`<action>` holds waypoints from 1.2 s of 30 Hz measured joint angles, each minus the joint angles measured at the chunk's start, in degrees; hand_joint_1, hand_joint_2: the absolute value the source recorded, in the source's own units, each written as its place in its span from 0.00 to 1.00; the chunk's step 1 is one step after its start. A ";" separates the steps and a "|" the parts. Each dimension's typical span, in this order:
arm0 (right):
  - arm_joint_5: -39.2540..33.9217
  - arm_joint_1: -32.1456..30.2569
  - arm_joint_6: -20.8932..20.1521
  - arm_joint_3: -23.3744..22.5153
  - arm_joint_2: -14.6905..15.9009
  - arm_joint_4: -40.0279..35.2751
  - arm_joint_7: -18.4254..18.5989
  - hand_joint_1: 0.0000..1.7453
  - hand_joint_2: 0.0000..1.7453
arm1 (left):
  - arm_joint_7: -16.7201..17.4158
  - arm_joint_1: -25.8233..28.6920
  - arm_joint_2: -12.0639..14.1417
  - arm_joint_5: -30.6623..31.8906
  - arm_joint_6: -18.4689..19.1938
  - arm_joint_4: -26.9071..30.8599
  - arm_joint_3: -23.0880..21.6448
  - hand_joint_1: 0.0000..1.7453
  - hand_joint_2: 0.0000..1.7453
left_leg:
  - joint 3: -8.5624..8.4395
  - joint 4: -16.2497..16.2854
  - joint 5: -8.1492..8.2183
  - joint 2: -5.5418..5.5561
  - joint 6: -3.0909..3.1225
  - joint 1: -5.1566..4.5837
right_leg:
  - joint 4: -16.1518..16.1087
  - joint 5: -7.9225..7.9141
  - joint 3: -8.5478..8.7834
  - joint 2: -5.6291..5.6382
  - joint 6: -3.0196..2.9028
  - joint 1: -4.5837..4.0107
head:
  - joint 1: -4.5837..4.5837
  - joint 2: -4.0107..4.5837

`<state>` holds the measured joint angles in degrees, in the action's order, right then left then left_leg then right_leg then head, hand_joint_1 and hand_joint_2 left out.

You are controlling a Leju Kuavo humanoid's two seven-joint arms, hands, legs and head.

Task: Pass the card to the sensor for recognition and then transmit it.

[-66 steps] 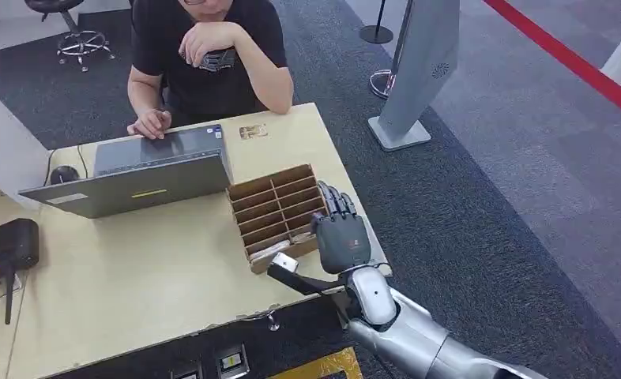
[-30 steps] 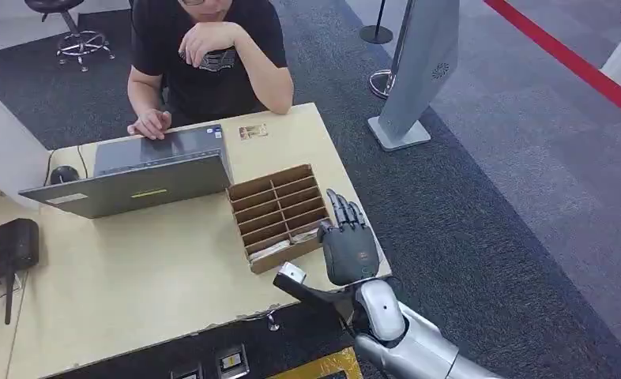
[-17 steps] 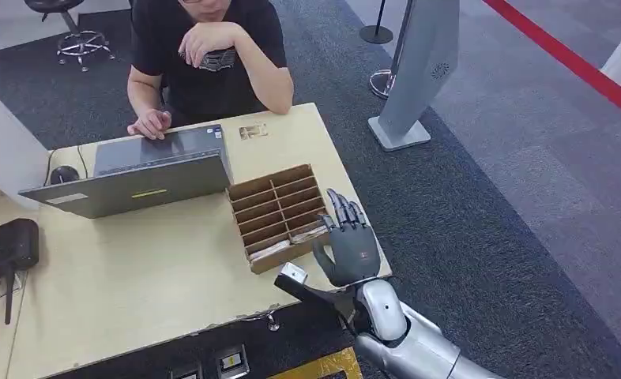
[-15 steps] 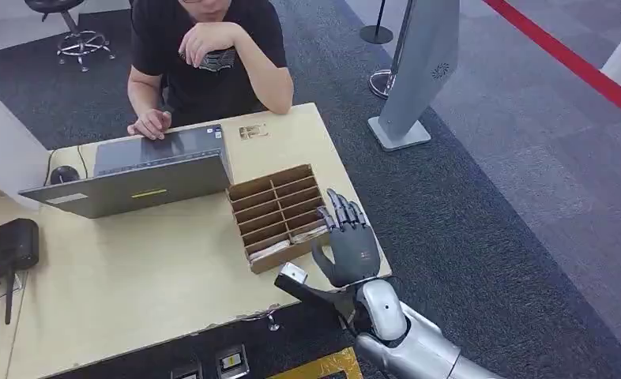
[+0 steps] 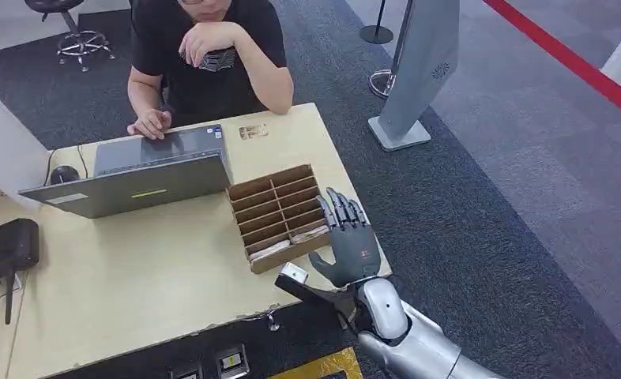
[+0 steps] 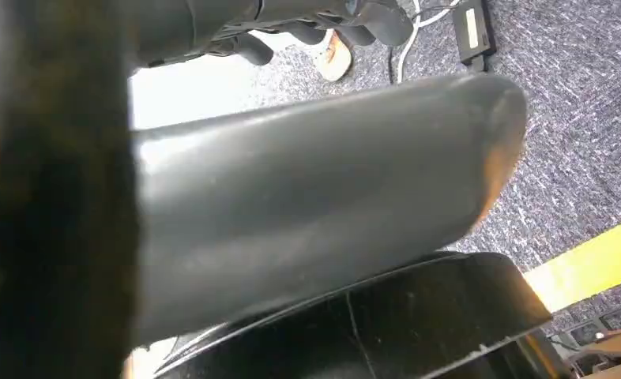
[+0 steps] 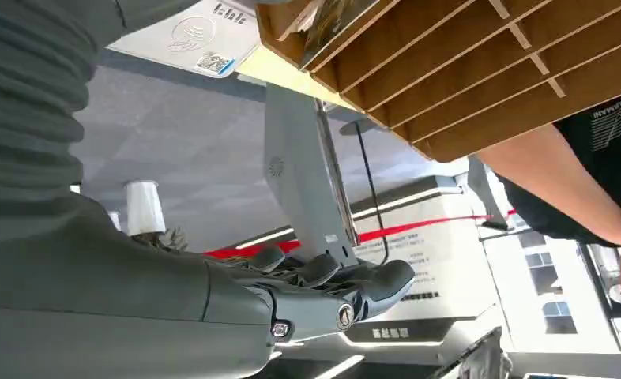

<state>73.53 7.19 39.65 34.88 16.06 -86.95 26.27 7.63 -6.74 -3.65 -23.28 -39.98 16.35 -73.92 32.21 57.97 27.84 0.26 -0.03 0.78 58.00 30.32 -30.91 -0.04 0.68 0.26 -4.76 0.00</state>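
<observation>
Head view, right hand: the right hand hovers at the table's 4 o'clock corner, fingers spread apart and pointing to 12 o'clock, holding nothing.
Head view, card organizer: a wooden slotted organizer stands just beside the hand, at its 10 o'clock.
Head view, card: what looks like a card lies in the organizer's slot nearest the robot; it is small, so I cannot be sure.
Right wrist view, sensor: a flat white pad sits at the table's edge, near the hand.
Head view, laptop: a grey laptop sits at 10 o'clock of the organizer.
Head view, person: a person in a black shirt sits at the table's 12 o'clock side, one hand by the laptop.
Left wrist view, left hand: dark curled fingers show above carpet; whether they hold anything I cannot tell.
Right wrist view, right hand: fingers are extended and parted, apart from the organizer.
Right wrist view, card: a printed card edge shows in the organizer's end slot.
</observation>
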 joint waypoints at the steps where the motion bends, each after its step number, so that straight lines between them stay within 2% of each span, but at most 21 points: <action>1: -0.09 0.07 0.00 0.02 -0.02 0.00 -0.22 0.00 1.00 | 0.00 -0.02 0.00 0.07 0.02 0.00 0.00 0.00 0.00 | 0.00 0.00 0.00 0.00 0.00 0.00 | 0.00 0.00 0.00 0.00 0.00 0.00 | 0.00 0.00; 5: -2.30 1.32 -0.02 0.11 -0.72 0.66 -0.87 0.00 1.00 | 0.18 -0.26 -0.09 0.57 0.24 0.00 0.00 0.00 0.00 | 0.00 0.00 0.00 0.00 0.00 0.00 | 0.00 0.00 0.00 0.00 0.00 0.00 | 0.00 0.00; 15: -9.88 5.99 -0.07 1.05 -4.09 8.11 -5.49 0.00 1.00 | 0.61 -0.71 -0.28 0.57 0.28 0.00 0.00 0.00 0.00 | 0.01 0.00 0.00 0.01 0.00 0.00 | 0.01 0.00 0.01 0.00 0.00 -0.01 | 0.00 0.00; 20: -9.95 6.22 -0.07 1.05 -4.30 8.61 -5.55 0.00 1.00 | 0.61 -0.71 -0.28 0.59 0.28 0.00 0.00 0.00 0.00 | 0.01 0.00 0.00 0.01 0.00 0.00 | 0.01 0.00 0.01 -0.01 0.00 -0.01 | 0.00 0.00; 23: -10.58 7.73 -0.04 1.29 -5.44 13.62 -5.48 0.00 1.00 | 0.79 -0.72 -0.28 0.83 0.28 0.00 0.00 0.00 0.00 | 0.01 0.00 0.00 0.01 0.00 0.00 | 0.01 0.00 0.00 -0.01 0.00 0.00 | 0.00 0.00; 28: -10.67 7.77 -0.04 1.42 -5.57 15.58 -5.07 0.00 1.00 | 0.87 -0.71 -0.26 0.98 0.35 0.00 0.00 0.00 0.00 | 0.01 0.00 0.00 0.01 0.00 0.00 | 0.00 0.00 -0.01 -0.01 0.00 0.00 | 0.00 0.00; 36: -8.35 7.05 0.00 1.11 -5.53 16.83 -2.62 0.00 1.00 | 1.16 -0.71 -0.26 1.09 0.37 0.00 0.00 0.00 0.00 | 0.00 0.00 0.00 0.00 0.00 0.00 | 0.00 0.00 -0.03 0.00 0.00 0.00 | 0.00 0.00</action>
<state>65.18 14.24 39.65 36.00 10.54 -70.12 23.65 8.79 -7.44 -3.91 -22.18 -39.60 16.35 -73.92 32.21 57.97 27.84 0.26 -0.03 0.78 58.00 30.32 -30.94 -0.04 0.67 0.26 -4.76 0.00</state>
